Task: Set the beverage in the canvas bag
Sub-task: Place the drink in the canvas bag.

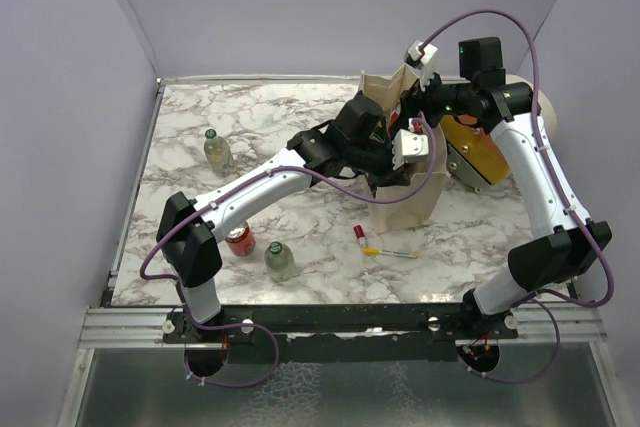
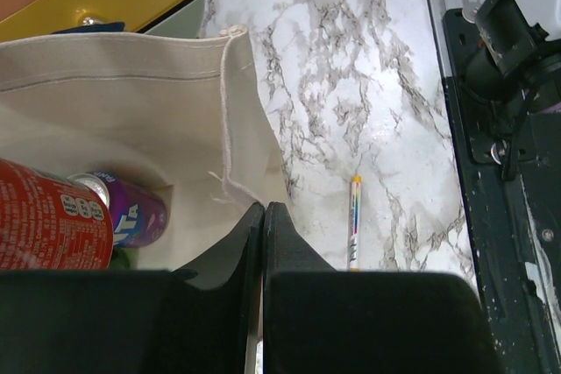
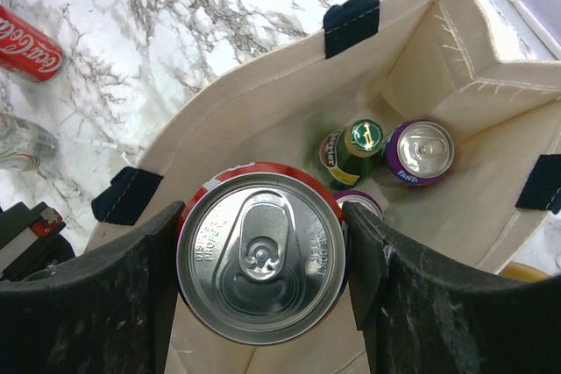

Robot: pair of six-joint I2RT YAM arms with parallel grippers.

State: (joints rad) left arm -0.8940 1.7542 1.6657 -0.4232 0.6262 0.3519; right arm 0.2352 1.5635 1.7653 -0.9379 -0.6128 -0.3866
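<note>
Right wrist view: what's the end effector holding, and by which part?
A red can, upright, clamped by the right end effector on opposite sides of its body under the top rim, over the open canvas bag.

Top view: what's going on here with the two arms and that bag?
The right gripper holds a red can upright at the mouth of the open canvas bag, not yet released. The left gripper is shut, apparently pinching the bag's rim to keep it open. A green bottle and a purple can are already inside; a Coca-Cola can sits on the table.
</note>
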